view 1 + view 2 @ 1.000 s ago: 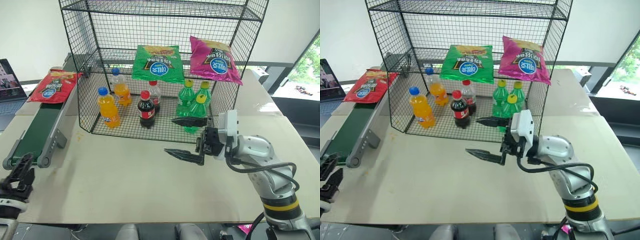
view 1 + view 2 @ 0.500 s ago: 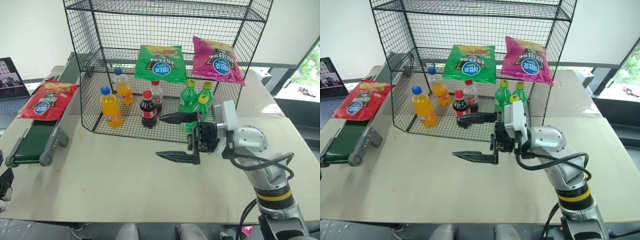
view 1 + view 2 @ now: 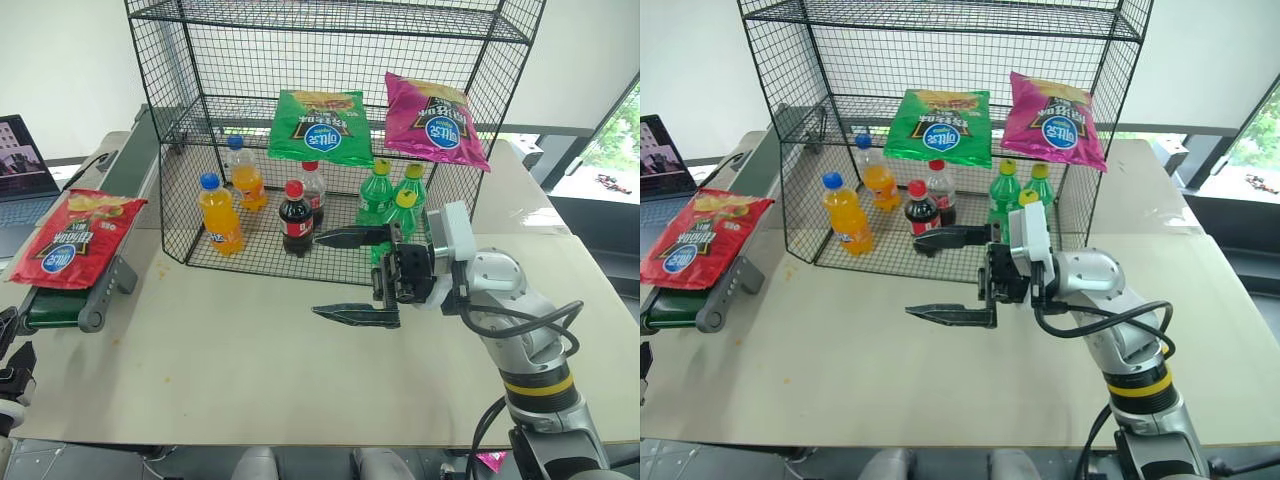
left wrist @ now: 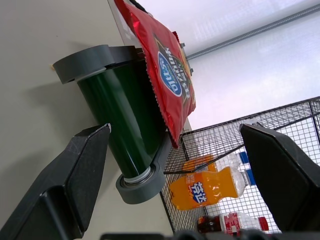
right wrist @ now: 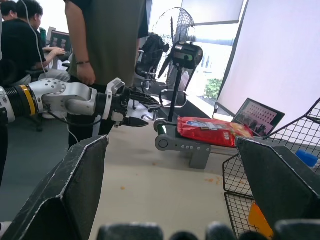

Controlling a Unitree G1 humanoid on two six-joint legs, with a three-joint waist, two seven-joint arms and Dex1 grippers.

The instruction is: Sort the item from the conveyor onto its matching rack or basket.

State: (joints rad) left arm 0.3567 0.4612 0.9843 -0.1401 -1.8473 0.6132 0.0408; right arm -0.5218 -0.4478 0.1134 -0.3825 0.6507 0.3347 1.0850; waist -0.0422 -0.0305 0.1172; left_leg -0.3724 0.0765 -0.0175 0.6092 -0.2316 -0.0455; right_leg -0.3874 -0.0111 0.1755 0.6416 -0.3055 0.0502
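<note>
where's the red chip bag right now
The red chip bag lies on the near end of the conveyor, at the table's left, beside the rack.

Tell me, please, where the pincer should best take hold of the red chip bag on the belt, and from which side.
Probably the red chip bag's near crimped edge, which lies short of the conveyor's end roller. The left pincer, open, could come in level from the belt's end, one finger above and one below the flat foil.

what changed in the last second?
The red chip bag rode down the conveyor to its near end. The right gripper barely moved, open and empty. Left gripper is open. Bottles and both bags in the rack unchanged.
</note>
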